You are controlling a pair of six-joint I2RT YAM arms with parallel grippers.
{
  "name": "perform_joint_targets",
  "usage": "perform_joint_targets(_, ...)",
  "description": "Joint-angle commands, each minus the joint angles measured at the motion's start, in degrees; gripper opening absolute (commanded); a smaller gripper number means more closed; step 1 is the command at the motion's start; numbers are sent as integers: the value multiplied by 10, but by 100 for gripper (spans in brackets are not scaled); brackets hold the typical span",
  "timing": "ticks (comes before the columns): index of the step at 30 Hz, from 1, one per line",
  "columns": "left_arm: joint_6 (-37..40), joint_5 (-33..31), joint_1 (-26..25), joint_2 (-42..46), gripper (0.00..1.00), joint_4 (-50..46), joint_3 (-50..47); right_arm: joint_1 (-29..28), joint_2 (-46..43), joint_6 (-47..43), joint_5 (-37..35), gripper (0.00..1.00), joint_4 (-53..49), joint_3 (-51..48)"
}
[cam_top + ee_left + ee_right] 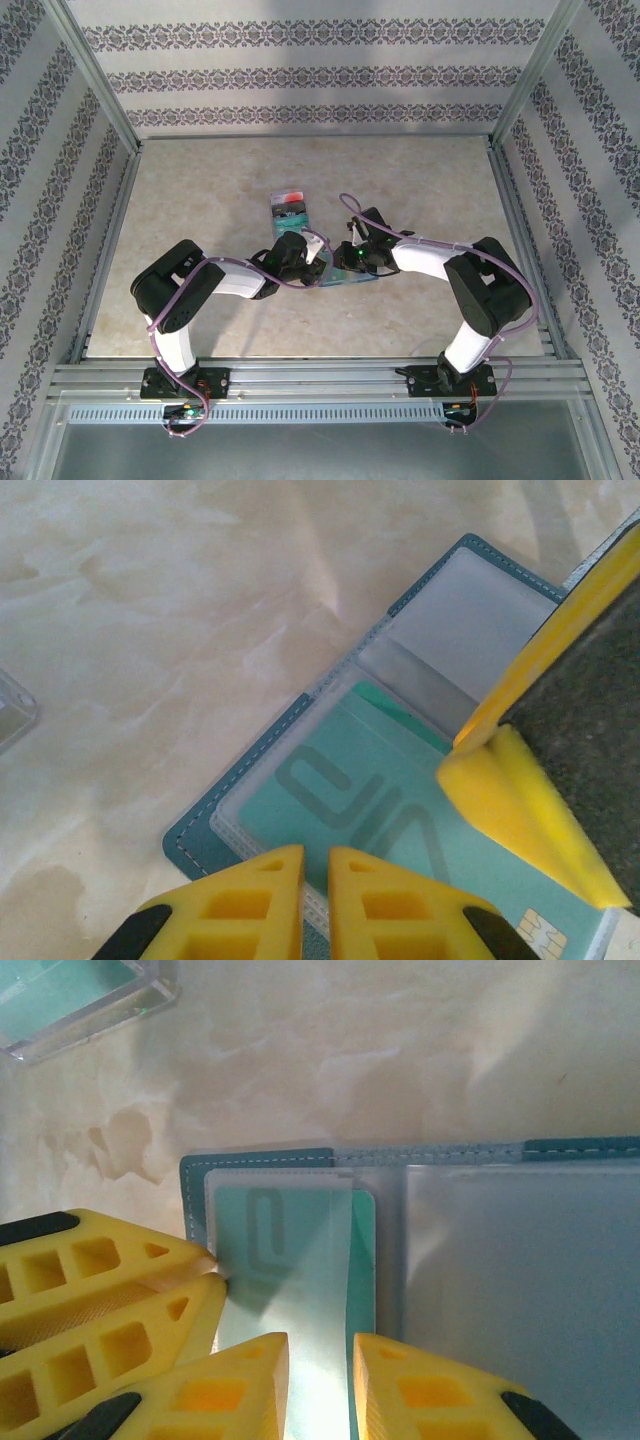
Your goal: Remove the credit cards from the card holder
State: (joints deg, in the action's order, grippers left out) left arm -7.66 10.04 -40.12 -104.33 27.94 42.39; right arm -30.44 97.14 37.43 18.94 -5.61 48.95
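At the centre of the top view, the card holder [350, 280] lies open on the table [200, 180]. Its teal credit card [370, 800] still sits under a clear sleeve, so removal seems barely begun. From the left wrist, the card's long axis runs upper left to lower right, chip end lower right. The left gripper [315, 900] is nearly closed at the holder's edge; the right gripper [320, 1380] stands narrowly parted over the card

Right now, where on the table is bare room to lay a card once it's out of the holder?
The table is bare at far left, between the clear case and the side rail; also far right, beyond the right arm, and along the back wall. Crowded: the middle, where left fingers and right fingers meet over the card holder.
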Motion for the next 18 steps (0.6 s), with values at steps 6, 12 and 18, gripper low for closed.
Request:
perform_joint_targets(6, -8, 3, -3, -15, 10, -15, 1, 13, -9, 3, -4, 25, 11, -23)
perform_joint_targets(12, -7, 1, -3, -16, 10, -17, -1, 15, -28, 0, -4, 25, 10, -33)
perform_joint_targets(18, -7, 1, -3, -14, 9, -19, -1, 18, -35, 1, -7, 24, 12, -41)
